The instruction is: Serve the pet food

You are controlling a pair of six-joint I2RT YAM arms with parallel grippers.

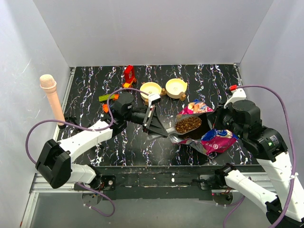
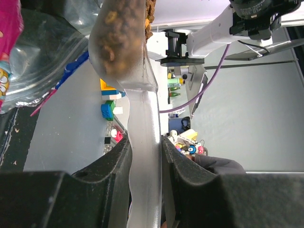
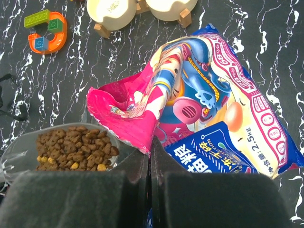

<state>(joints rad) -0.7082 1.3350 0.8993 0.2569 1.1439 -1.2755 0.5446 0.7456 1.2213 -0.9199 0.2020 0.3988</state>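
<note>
Partly off-frame: scoop (image 2: pixel 140 111) of kibble (image 2: pixel 118 28).

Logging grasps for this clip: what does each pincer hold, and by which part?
Left pincer grips the clear scoop of kibble by its handle; right pincer pinches the pet food bag at its pink mouth edge.

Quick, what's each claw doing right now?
Left gripper: closed on the handle of the clear scoop loaded with kibble.
Right gripper: shut on the pink edge of the pet food bag.
</note>
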